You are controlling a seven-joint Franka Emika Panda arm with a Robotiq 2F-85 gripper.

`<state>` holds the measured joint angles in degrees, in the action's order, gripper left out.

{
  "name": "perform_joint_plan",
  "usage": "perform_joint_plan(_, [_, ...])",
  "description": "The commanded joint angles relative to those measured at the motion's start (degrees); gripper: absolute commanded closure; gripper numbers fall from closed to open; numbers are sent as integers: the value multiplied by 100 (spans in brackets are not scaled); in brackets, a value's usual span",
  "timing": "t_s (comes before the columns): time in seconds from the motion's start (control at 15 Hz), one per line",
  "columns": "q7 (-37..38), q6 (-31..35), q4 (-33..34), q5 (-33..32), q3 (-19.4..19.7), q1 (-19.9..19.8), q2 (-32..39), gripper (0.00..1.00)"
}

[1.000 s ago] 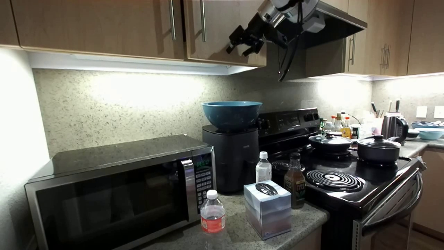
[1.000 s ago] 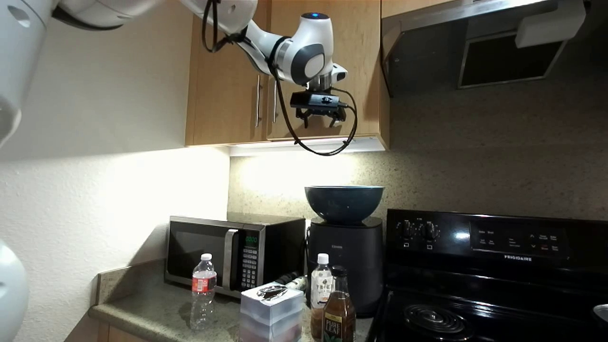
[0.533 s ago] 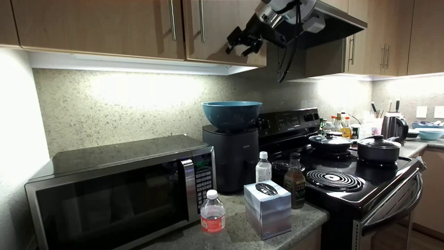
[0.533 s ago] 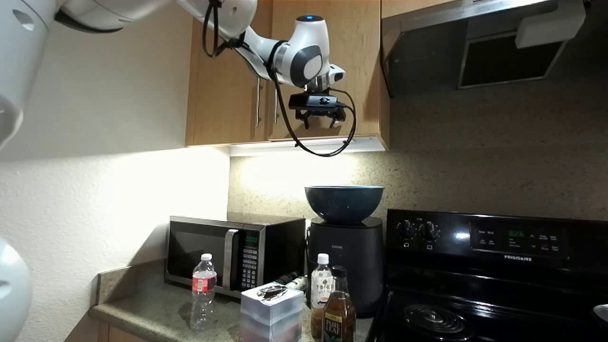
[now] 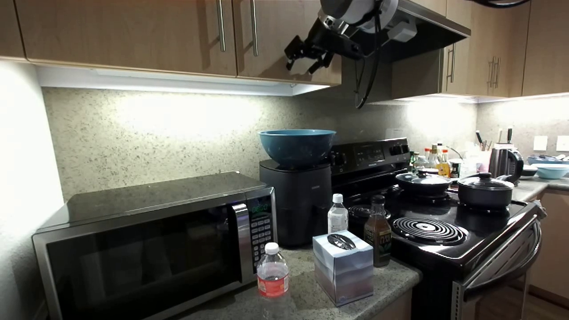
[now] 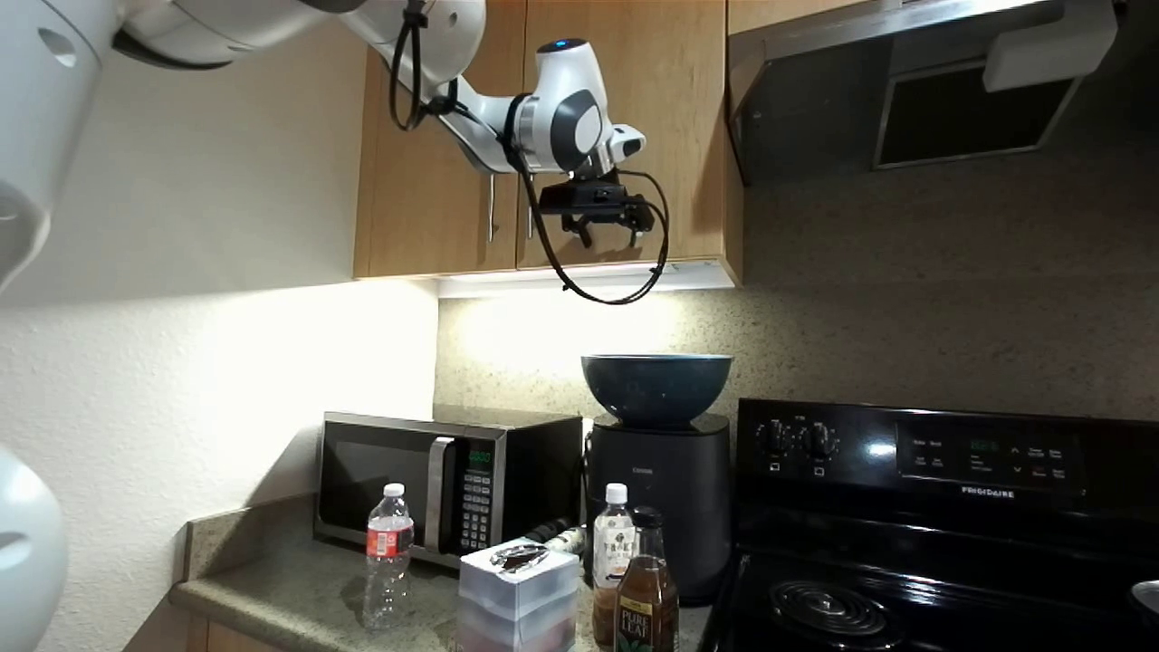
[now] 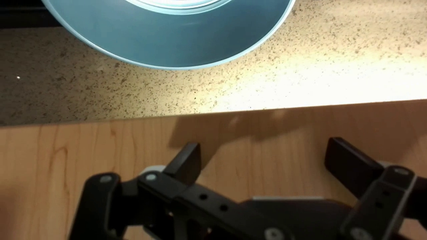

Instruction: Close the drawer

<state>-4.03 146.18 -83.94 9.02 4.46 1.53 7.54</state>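
Observation:
The drawer, a tall light-brown cabinet door (image 5: 275, 42), hangs above the counter and shows in both exterior views (image 6: 675, 100). Its slim vertical metal handle (image 5: 254, 29) is near its left edge. That edge lies almost against the neighbouring door, with only a thin dark line between them. My gripper (image 5: 301, 69) is in front of the door's lower right part, with fingers apart and nothing between them. In the wrist view the open fingers (image 7: 262, 148) are over the door's wood (image 7: 100, 150). Whether any part of the gripper or arm touches the door cannot be told.
The left cabinet door (image 5: 124, 33) has its own handle. The range hood (image 6: 887, 91) is right of the cabinet. A blue bowl (image 5: 297, 149) sits on a black appliance (image 5: 295, 209) below the gripper. A microwave (image 5: 146, 262), bottles and a tissue box (image 5: 343, 271) stand on the counter.
The door has swung inward; the dark gap to the left door has narrowed to a thin line. The gripper has moved slightly left with it, and the arm has tilted a little.

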Motion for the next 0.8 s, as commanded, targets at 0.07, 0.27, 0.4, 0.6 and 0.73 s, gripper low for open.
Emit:
perform_joint_plan(0.07, [783,186,299,-595,-24,-120,253,0])
perform_joint_plan(0.27, [156,-735,269,-6,-204,-243,-28,0])
perform_joint_plan(0.4, [-184,-1628,240,504,-125,-287,-322,0])
perform_joint_plan(0.6, [-536,-2964,140,996,33,-444,-791,0])
perform_joint_plan(0.73, [-594,-3726,103,991,164,-519,-1060,0])
